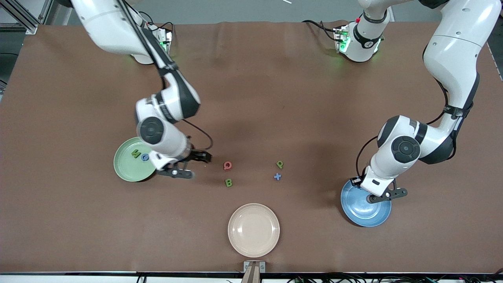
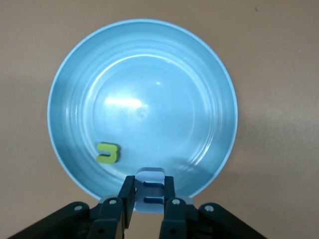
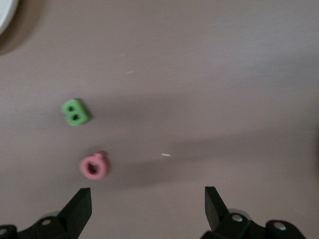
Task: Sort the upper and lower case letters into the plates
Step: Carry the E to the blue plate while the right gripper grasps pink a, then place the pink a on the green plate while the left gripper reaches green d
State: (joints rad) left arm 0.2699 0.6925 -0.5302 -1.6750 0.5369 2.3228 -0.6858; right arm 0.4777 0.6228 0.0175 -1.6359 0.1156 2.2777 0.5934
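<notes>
The pale mint green plate (image 1: pixel 125 171) lies toward the right arm's end of the table, with a green letter (image 1: pixel 136 153) and a blue letter (image 1: pixel 145 157) in it. My right gripper (image 1: pixel 193 165) is open and empty, between this plate and the red Q (image 1: pixel 227 165). In the right wrist view the gripper (image 3: pixel 147 204) is open beside the Q (image 3: pixel 93 167) and the green B (image 3: pixel 75 112). The glossy blue plate (image 1: pixel 365 216) holds a green letter (image 2: pixel 107 153). My left gripper (image 2: pixel 149 196) is shut on a pale blue m (image 2: pixel 149 175) over the plate's (image 2: pixel 149 99) rim.
The green B (image 1: pixel 228 182), a green P (image 1: pixel 279 164) and a blue cross-shaped letter (image 1: pixel 277 177) lie mid-table. A cream-beige plate (image 1: pixel 254 243) sits nearest the front camera; its edge shows in the right wrist view (image 3: pixel 5 12).
</notes>
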